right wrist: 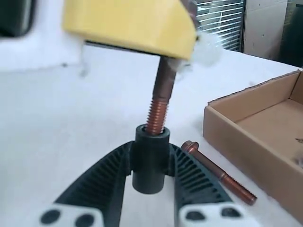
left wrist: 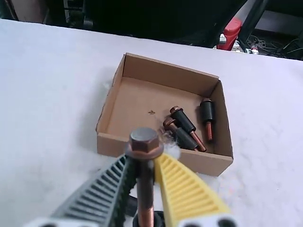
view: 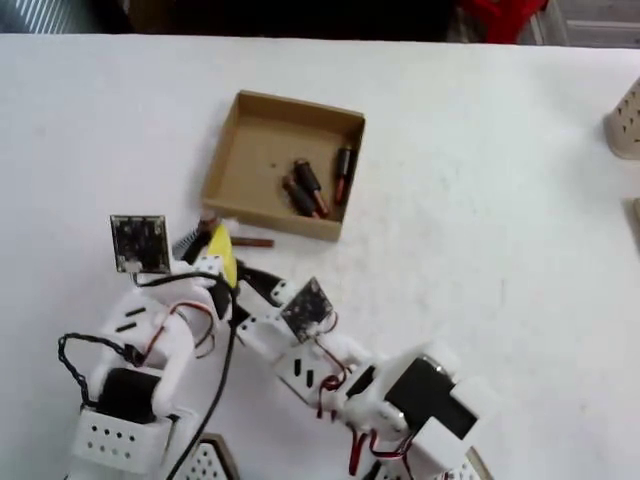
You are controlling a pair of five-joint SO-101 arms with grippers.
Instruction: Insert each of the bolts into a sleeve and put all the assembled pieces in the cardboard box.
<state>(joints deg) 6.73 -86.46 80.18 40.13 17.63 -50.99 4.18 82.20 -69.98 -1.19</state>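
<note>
Right gripper: clamped on the black sleeve.
Left gripper: clamped on a bolt, with its threaded tip just inside the sleeve's mouth.
Step in hand: insertion; shank not yet seated.
Next move: probably a straight push along the sleeve's axis, with both parts in line.
Spare bolt: lies on the table just beside the cardboard box, with no sleeve on it.
Box contents: three assembled pieces.

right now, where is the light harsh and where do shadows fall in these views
High view: the table is washed out bright, with hardly any shadow around the cardboard box. Left wrist view: the room beyond the table's far edge is dark. Right wrist view: the table glares white behind the sleeve.
</note>
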